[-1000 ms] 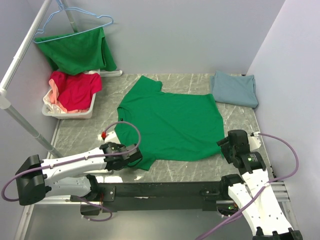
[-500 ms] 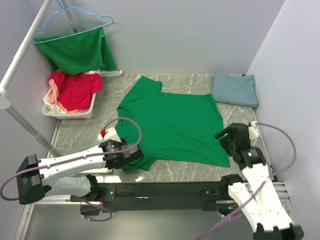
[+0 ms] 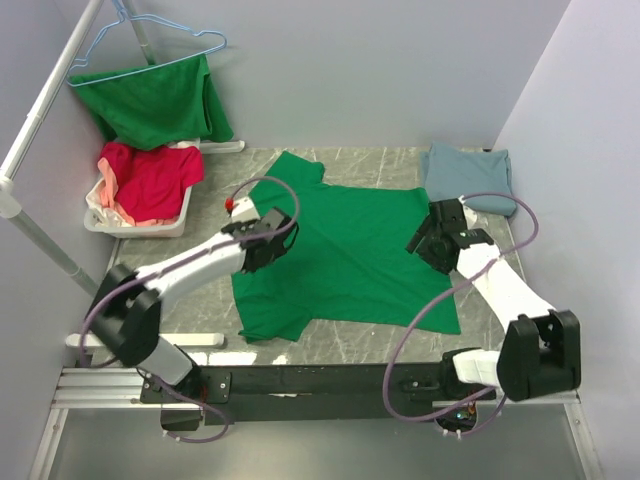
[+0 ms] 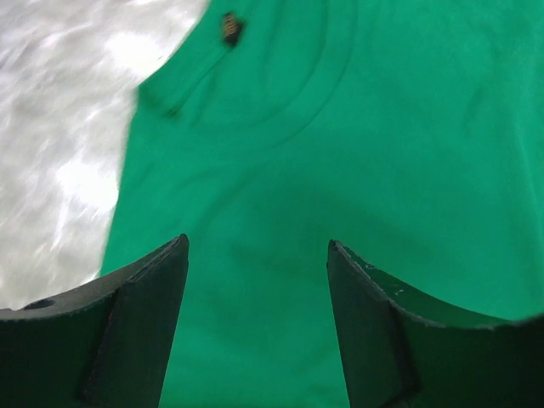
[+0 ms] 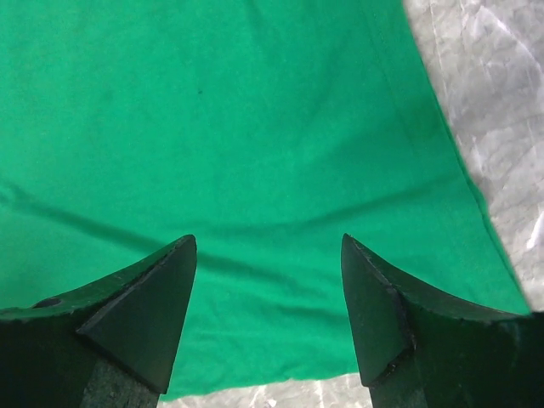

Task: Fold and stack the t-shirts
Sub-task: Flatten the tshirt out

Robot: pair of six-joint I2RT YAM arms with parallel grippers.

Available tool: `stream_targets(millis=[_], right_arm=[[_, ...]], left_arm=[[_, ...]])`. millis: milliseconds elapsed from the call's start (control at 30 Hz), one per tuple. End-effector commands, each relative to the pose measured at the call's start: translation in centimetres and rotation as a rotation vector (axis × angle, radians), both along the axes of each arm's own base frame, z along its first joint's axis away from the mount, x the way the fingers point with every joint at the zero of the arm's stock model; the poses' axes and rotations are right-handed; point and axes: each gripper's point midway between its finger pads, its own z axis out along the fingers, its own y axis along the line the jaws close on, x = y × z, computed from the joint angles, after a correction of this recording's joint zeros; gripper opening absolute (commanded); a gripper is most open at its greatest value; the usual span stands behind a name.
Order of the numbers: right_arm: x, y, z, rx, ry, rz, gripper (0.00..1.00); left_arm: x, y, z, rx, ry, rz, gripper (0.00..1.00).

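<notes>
A bright green t-shirt (image 3: 350,265) lies spread flat in the middle of the table. My left gripper (image 3: 272,240) is open and empty above its left side, near the collar. In the left wrist view (image 4: 257,242) the curved neckline seam (image 4: 289,119) and a small dark tag (image 4: 229,27) lie ahead of the jaws. My right gripper (image 3: 428,240) is open and empty over the shirt's right edge. The right wrist view (image 5: 268,238) shows green cloth (image 5: 212,127) with its edge running down the right side. A dusty blue-grey t-shirt (image 3: 470,178) lies folded at the back right.
A white bin (image 3: 135,225) at the back left holds red and pink tees (image 3: 150,180). Another green tee (image 3: 150,100) hangs on a blue hanger (image 3: 150,45) from a white rack (image 3: 40,120). Grey marble table (image 3: 160,270) shows left of the shirt.
Both arms have reached away from the near edge over the green shirt: the left from its near left corner up toward the collar, the right from the near right corner up along the right edge.
</notes>
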Motion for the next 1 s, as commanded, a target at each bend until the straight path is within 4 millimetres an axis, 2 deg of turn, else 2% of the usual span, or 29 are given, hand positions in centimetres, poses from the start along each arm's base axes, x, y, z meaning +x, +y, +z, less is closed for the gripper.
stream_targets(millis=[0,33,67,133,233,367,767,900,967], right_arm=[[2.0,-0.1,-0.1,-0.058,0.006,0.045,0.76],[2.0,-0.2,-1.0,-0.066,0.038,0.04,0.76],[2.2,-0.3,-1.4,-0.074,0.048,0.038,0.76],[2.4,-0.1,-2.7,-0.069,0.081,0.047,0.76],[2.8,0.3,-4.4,-0.064,0.13,0.053,0.77],[3.5,0.4,-5.8,-0.068,0.171,0.057,0.76],[5.8,1.2,-8.1,-0.064,0.248,0.075,0.76],[6.5,1.4,-8.3,-0.064,0.255,0.083,0.75],[6.6,1.4,-8.4,-0.066,0.268,0.088,0.75]], left_arm=[[5.1,-2.4,-0.9,-0.025,0.029,-0.139,0.71],[5.9,-2.7,-0.9,-0.028,0.036,-0.143,0.7],[6.1,-2.4,-2.3,-0.004,0.076,-0.143,0.7],[6.8,-2.5,-2.8,0.0,0.085,-0.149,0.7],[7.2,-2.1,-4.2,-0.001,0.121,-0.15,0.7],[7.3,-0.5,-6.2,0.032,0.181,-0.113,0.71],[3.8,4.2,-11.0,0.094,0.351,0.023,0.72],[3.0,5.1,-11.7,0.108,0.379,0.051,0.71],[2.9,5.5,-11.5,0.106,0.377,0.064,0.71]])
